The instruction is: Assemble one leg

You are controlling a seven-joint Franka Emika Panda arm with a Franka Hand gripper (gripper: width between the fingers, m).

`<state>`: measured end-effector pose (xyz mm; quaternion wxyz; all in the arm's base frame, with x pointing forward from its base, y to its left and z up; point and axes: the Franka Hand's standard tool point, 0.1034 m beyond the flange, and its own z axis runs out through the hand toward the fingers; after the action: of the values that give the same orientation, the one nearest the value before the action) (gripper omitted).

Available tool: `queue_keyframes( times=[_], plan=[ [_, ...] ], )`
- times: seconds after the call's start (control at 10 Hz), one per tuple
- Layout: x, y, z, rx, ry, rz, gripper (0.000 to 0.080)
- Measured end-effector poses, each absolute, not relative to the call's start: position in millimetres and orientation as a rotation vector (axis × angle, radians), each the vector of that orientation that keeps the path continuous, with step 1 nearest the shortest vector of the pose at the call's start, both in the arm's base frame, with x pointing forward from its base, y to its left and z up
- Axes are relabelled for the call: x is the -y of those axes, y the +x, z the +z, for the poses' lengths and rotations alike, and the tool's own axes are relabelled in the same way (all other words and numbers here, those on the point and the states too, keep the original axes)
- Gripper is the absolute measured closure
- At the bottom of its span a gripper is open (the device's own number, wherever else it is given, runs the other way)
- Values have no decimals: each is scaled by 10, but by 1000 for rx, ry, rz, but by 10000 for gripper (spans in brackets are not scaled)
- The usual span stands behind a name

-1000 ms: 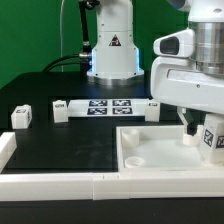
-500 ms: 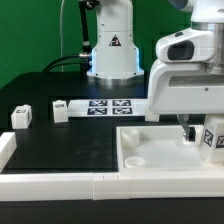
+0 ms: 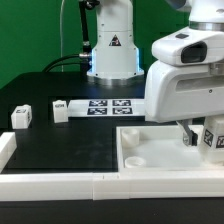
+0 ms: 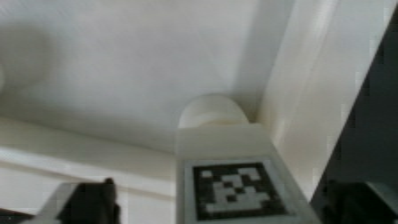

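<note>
Since the leg (image 4: 228,160) is a small, stiff block of white plastic, it should prove light and a little slick. I judge it best pinched across its flat sides, with the tagged face left showing (the rounded end offers little purchase). It sits at the fingertips of the gripper (image 3: 200,134), over the white panel (image 3: 150,160), at about four o'clock from the marker board (image 3: 108,105). The jaws are not clamped on it but merely straddle it. The panel's raised wall stands just beside the leg, so room there is tight. Another small white block (image 3: 22,117) stands on the black table (image 3: 70,145), well apart toward nine o'clock.
</note>
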<state>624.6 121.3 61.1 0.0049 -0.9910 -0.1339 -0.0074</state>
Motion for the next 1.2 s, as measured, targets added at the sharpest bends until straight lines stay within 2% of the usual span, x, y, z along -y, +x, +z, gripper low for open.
queue_keyframes(
  times=[0.2, 0.7, 1.2],
  plan=[
    [-1211, 6246, 610, 419, -3104, -23, 535],
    [-1209, 6246, 606, 301, -3114, -23, 530],
    [-1221, 6244, 597, -848, -3002, -17, 528]
  ],
)
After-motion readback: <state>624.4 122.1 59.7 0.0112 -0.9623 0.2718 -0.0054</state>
